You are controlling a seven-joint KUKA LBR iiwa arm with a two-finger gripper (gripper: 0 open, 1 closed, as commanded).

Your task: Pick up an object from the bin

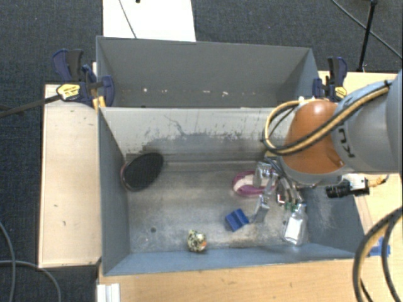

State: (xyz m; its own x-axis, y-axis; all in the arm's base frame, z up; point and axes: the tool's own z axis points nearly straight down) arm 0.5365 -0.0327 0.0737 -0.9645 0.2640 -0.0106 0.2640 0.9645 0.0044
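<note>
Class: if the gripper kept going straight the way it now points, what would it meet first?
Most likely the small blue block, which lies just left of the gripper near the front of the bin. Depth is unclear, so it might touch the bare floor beside the block instead.

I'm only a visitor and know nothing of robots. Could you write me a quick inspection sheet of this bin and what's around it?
Surface: grey metal bin, floor scuffed.
Job's things: blue block, pink piece, black oval and speckled ball, lying apart.
Clutter: nothing seen.
Grippers: end effector low in the bin, just right of the blue block.
Cables: yellow and black cables loop round the arm's orange cover.
Surroundings: dark carpet.
</note>
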